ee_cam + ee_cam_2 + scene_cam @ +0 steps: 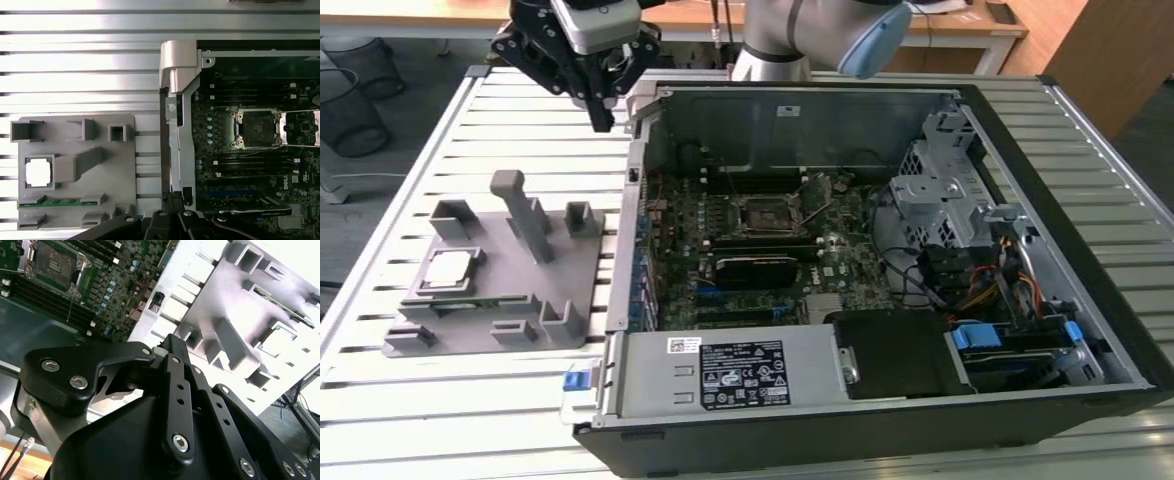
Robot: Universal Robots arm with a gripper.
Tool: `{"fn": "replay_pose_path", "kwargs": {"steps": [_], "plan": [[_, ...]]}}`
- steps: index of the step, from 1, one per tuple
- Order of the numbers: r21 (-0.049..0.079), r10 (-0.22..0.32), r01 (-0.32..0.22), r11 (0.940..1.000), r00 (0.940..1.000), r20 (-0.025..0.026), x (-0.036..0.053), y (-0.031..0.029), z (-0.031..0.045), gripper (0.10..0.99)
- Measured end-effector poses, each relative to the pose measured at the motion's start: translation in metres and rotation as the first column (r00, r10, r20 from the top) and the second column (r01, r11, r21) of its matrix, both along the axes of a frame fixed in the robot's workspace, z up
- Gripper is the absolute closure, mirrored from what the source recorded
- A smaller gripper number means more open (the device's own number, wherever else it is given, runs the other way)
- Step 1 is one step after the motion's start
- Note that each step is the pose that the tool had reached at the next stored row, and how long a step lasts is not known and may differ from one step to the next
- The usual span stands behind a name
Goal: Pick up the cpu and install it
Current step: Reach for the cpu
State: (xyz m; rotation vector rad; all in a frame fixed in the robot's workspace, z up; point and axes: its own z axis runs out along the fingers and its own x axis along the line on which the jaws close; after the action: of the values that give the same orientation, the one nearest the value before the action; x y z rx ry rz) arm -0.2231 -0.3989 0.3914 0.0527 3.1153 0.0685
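Exterior view: a black two-fingered gripper (pixel 600 122) hangs over the slatted aluminium table (pixel 400 400), its claw pressed together on nothing, just outside the eleven o'clock corner of the open black computer case (pixel 881 440). The cpu, a small flat square chip with a pale silvery metal top (pixel 450 270), lies seated in a shallow pocket of the grey plastic holder with upright posts (pixel 520 300), at about seven o'clock from the gripper and well apart from it. The black square socket frame (pixel 767 212) on the green motherboard (pixel 847 240) sits at three o'clock from the chip (its cover looks swung open). By its look the chip is light, stiff and slick-topped, with a fragile underside; opposite edges appear the safest hold.
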Motion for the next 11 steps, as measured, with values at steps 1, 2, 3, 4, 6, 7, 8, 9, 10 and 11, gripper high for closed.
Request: {"fn": "replay_pose_path", "kwargs": {"steps": [1,2,3,4,6,7,8,9,10,11], "plan": [[0.0,0.001,-0.001,1.0,1.0,0.0,-0.0022,0.0,0.0,0.98],[0.0,0.001,-0.001,1.0,1.0,0.0,-0.0041,0.0,0.0,0.98],[0.0,0.001,-0.001,1.0,1.0,-0.0001,-0.006,0.0,0.0,0.98],[0.0,0.001,-0.001,1.0,1.0,-0.0001,-0.0078,0.0,0.0,0.98],[0.0,0.001,-0.001,1.0,1.0,0.0,-0.0114,0.0,-0.0001,0.98],[0.0,0.001,-0.001,1.0,1.0,-0.0001,-0.0133,0.0,0.0,0.98],[0.0,0.001,-0.001,1.0,1.0,-0.0001,-0.0154,0.0,-0.0001,0.98],[0.0,0.001,-0.001,1.0,1.0,0.0,-0.0174,0.0,-0.0001,0.98],[0.0,0.001,-0.001,1.0,1.0,0.0,-0.0194,0.0,-0.0001,0.98],[0.0,0.001,-0.001,1.0,1.0,0.0,-0.0214,0.0,-0.0001,0.98]]}}
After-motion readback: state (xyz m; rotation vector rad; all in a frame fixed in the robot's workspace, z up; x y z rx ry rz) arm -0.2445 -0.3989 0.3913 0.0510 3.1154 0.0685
